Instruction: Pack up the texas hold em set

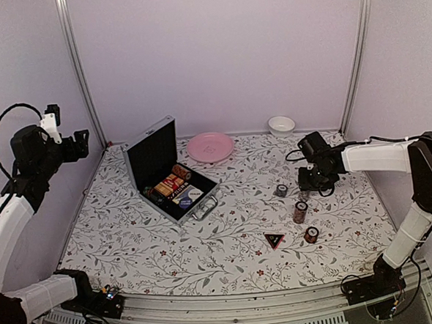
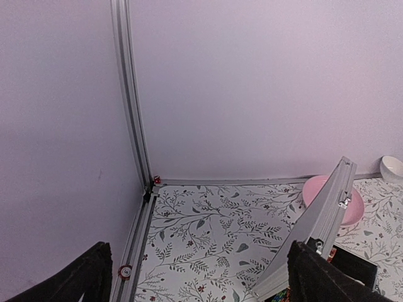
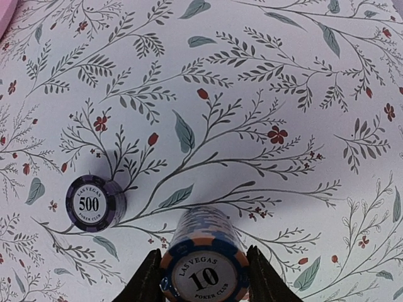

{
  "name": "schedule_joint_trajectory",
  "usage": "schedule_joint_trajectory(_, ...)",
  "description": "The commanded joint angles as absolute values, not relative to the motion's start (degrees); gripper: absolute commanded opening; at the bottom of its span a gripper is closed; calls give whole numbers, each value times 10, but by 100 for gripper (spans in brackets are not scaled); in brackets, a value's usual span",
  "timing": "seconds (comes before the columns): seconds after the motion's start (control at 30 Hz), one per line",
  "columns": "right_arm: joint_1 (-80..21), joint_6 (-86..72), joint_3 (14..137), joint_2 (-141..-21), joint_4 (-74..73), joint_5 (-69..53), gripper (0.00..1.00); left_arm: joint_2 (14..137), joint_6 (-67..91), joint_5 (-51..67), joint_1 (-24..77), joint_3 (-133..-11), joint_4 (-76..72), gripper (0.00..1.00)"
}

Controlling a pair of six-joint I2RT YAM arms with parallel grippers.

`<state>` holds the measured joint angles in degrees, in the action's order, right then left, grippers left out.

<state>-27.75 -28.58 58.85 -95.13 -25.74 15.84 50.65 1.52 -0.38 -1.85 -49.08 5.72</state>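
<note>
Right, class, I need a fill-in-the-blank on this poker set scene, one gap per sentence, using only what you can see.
1. The case has its lid ___.
2. The plate behind the case is ___ in colour.
3. The stack between the right tool's fingers is marked ___.
4. The purple chips beside that stack read ___.
Missing words: open; pink; 10; 500.
</note>
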Motion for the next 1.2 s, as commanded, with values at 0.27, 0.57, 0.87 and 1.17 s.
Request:
schedule_joint_trajectory(0.27, -375, -275, 623, -865, -25, 95, 2, 505, 16, 11, -13, -485, 49, 97)
schedule_joint_trajectory(0.57, -492, -180, 685, -1034, 223, 145, 2, 495, 17, 13, -13, -480, 43, 97)
schedule_joint_trajectory(0.87, -510, -142, 780, -1164, 263, 118, 2, 490, 18, 17, -12, -478, 41, 97)
schedule_joint_trajectory(1.17, -511, -115, 840, -1237, 285, 98, 2, 490, 18, 16, -13, -477, 41, 97)
